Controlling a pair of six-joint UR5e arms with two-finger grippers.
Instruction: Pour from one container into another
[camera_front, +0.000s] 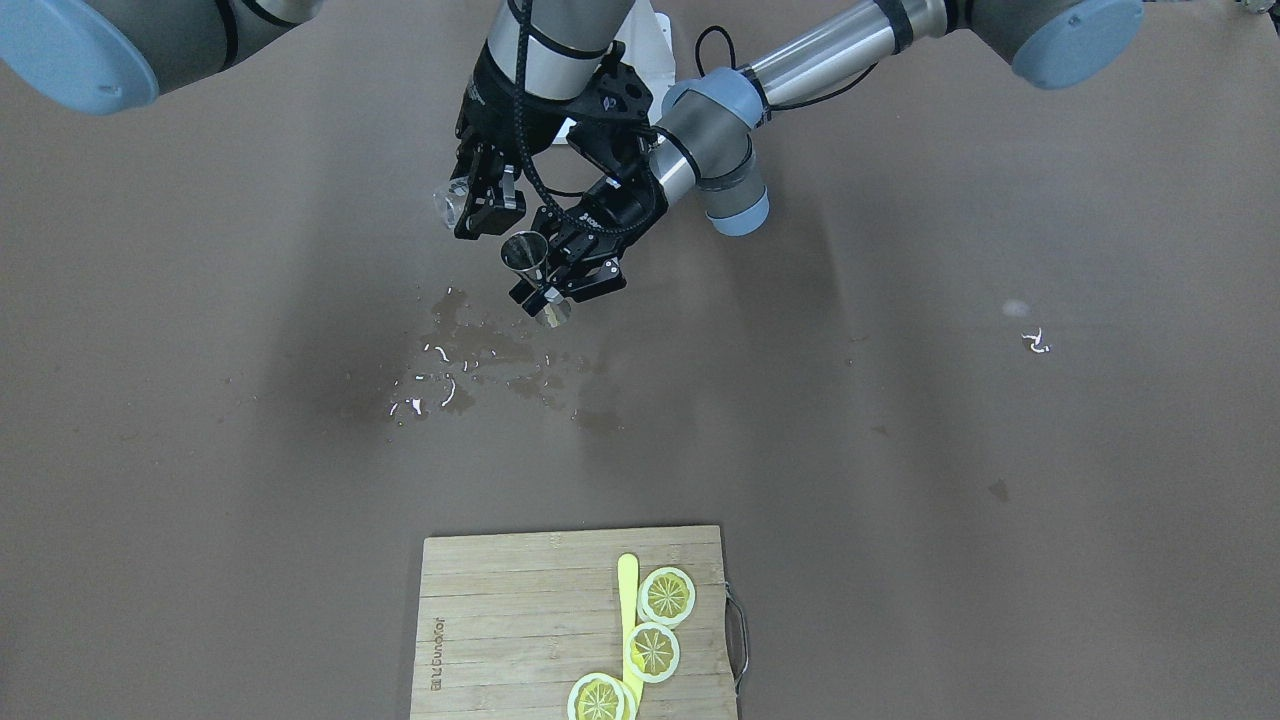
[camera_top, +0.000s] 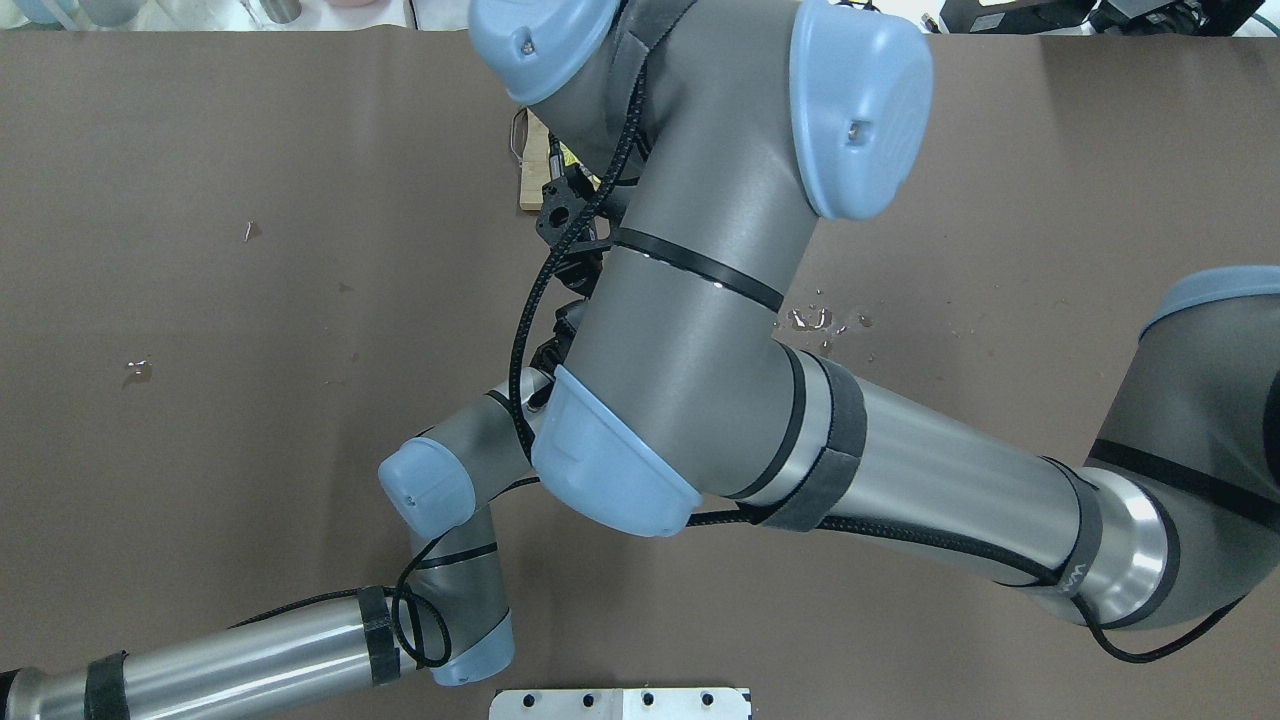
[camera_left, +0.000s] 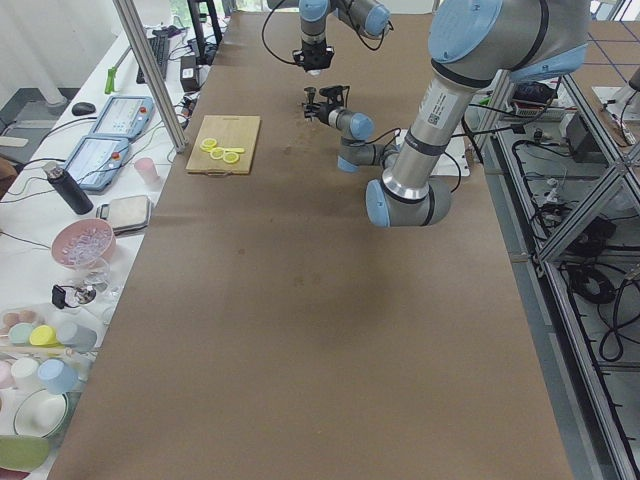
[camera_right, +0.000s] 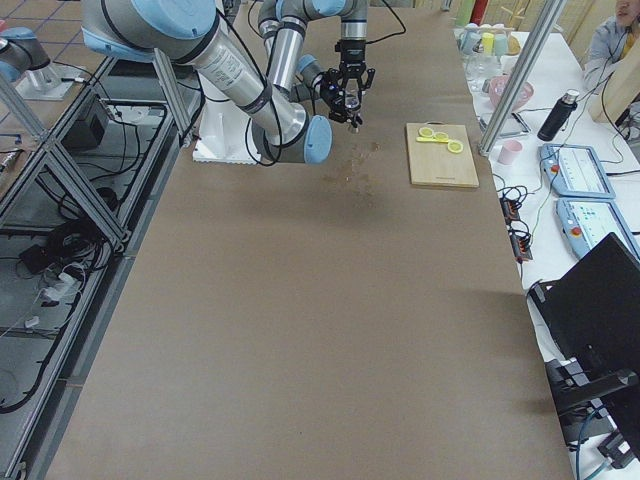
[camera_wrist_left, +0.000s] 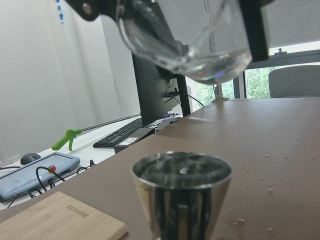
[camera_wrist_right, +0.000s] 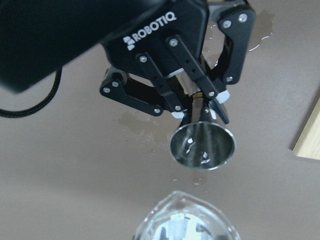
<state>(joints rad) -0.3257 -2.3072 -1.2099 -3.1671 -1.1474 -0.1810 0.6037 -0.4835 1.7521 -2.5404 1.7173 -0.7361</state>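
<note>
- In the overhead view the bulky right arm (camera_top: 700, 330) covers both grippers and both containers. Only a corner of the cutting board (camera_top: 528, 190) shows at its 11 o'clock.
- In the two side views the grippers are small and far away, so nothing can be read from them about the grip.
- The right wrist camera cuts off the glass at 6 o'clock, showing only a curved piece of it.
- The left wrist camera cuts off the jigger at 6 o'clock and the glass at 12 o'clock.
- The inside of the jigger glints. It is hard to tell whether that is liquid or bare metal.
- The left gripper (camera_wrist_right: 202, 107) is closed on the narrow waist of a metal jigger (camera_wrist_right: 202, 145), one finger on each side.
- The jigger is held in the air above the brown desk (camera_front: 900, 500).
- The right gripper (camera_front: 483, 205) grips a clear glass (camera_wrist_left: 185, 40), with dark fingers on either side of it.
- The glass is tilted and also held in the air. It sits higher than the jigger, close to it but not touching. From the front it lies at 10 o'clock of the jigger.
- A wet patch (camera_front: 470, 360) with scattered drops lies on the desk at 7 o'clock of the jigger.
- At 6 o'clock in the front view the cutting board carries three lemon slices (camera_front: 667, 596) and a yellow utensil (camera_front: 628, 610).
</note>
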